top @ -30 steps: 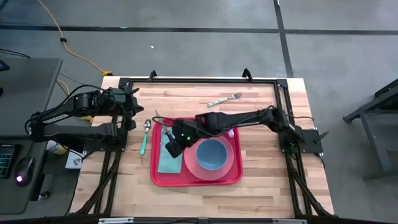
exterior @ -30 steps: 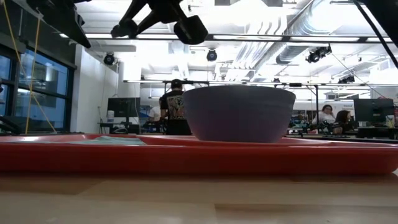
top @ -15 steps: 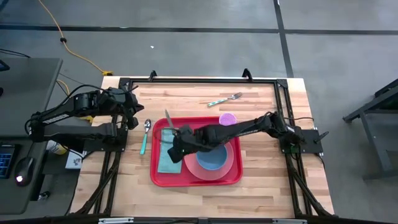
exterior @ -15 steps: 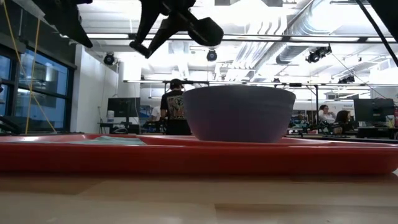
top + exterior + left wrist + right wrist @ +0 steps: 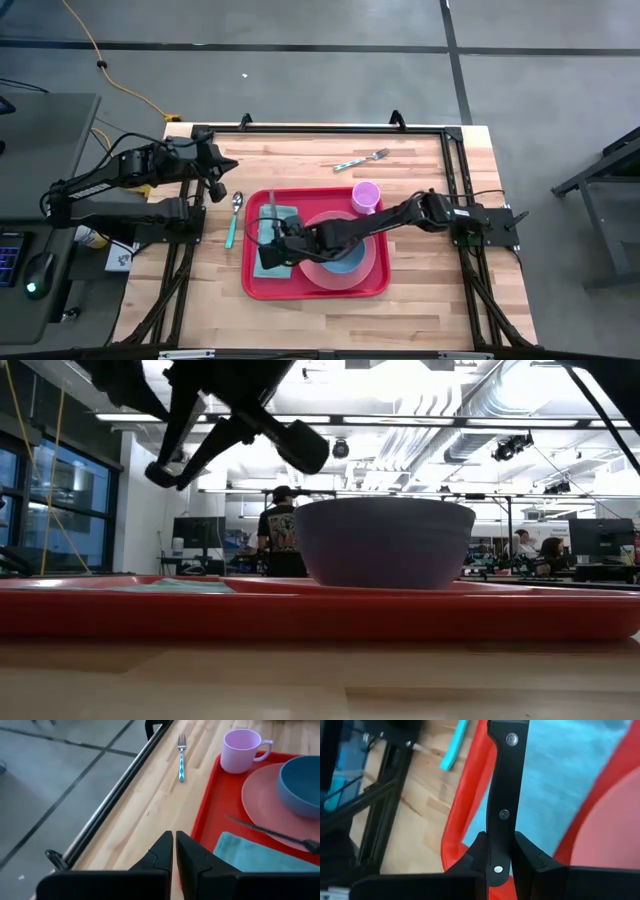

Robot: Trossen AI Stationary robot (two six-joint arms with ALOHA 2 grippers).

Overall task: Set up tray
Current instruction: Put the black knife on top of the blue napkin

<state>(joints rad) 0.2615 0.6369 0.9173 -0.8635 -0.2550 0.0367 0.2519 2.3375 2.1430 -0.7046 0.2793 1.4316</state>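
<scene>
- The red tray (image 5: 316,285) lay mid-bench, already carrying a pink plate (image 5: 365,265), blue bowl (image 5: 345,252), teal napkin (image 5: 272,225) and pink cup (image 5: 366,196).
- Within the last second the right gripper (image 5: 270,252) sank lower over the napkin, fingers (image 5: 527,852) clenched on a black-handled knife (image 5: 502,795); setting it down looked imminent.
- The left gripper (image 5: 174,851) waited at the bench's left edge, fingers closed on nothing.
- A fork (image 5: 362,158) and spoon (image 5: 233,218) lay off the tray.
</scene>
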